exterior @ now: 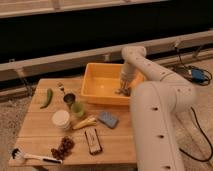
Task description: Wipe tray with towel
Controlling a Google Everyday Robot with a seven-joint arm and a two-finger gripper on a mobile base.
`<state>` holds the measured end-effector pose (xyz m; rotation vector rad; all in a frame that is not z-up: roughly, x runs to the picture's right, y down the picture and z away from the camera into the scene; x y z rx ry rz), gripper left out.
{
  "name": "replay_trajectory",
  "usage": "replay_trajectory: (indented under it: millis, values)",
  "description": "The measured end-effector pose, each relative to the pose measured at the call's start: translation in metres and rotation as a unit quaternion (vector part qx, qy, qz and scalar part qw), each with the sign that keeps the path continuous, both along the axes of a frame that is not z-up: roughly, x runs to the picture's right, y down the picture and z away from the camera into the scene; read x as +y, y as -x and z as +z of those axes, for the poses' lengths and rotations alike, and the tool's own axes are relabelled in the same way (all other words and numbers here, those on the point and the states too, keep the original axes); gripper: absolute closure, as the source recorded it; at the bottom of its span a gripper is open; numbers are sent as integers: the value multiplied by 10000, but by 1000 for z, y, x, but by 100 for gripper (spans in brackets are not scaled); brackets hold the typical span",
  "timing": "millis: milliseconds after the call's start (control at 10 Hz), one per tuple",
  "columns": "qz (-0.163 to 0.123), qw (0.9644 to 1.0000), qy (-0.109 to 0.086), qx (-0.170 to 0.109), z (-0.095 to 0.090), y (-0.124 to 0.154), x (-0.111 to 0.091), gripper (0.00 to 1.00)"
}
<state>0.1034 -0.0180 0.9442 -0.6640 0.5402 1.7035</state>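
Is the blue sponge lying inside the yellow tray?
No, the blue sponge lies on the wooden table in front of the tray, while the gripper reaches down inside the tray at its right side.

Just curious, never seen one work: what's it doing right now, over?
Pincer shut, down inside the tray, right end. Towel under it, hard to make out. Nothing in the way.

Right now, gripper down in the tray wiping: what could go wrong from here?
1. The gripper is shut and pressed low at the right end of the tray; the towel isn't clearly visible under it, so it may be dragging bare.
2. The tray isn't held down; sideways strokes could slide it toward the green cup and blue sponge just in front.
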Motion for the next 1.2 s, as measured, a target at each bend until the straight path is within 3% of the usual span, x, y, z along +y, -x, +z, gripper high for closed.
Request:
replay_trajectory:
  millis: [300,500,700,800,1000,1200]
  values:
    - [-121,9990,-49,-417,20,49,-10,100]
    - [-251,9959,-36,-870,21,93,0,100]
    - [-345,9920,-57,-1217,12,121,10,100]
    - [-468,9871,-66,-1528,2,149,17,100]
    - [-588,9818,-51,-1807,-11,170,23,100]
    - [-697,9790,22,-1918,-23,173,28,100]
